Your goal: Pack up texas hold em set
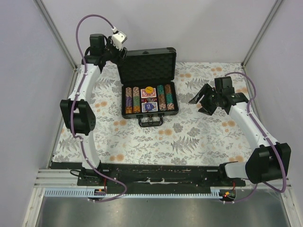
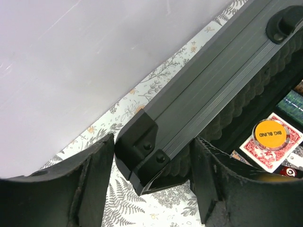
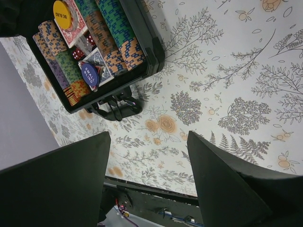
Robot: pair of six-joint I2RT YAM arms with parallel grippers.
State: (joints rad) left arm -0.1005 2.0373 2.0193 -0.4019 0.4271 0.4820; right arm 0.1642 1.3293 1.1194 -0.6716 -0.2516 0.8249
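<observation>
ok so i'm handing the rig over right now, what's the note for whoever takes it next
Left end effector: open, straddling a top corner of the raised lid, not clamped.
Right end effector: open, empty, above the tablecloth to the right of the case.
Done: chips, card decks, dice and buttons sit in the tray.
Left: fold the lid down and shut the case.

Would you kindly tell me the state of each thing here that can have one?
Case: open, chips and cards packed inside.
Lid: raised upright.
Left gripper: open, fingers either side of the lid's corner.
Right gripper: open, empty, above the cloth.
</observation>
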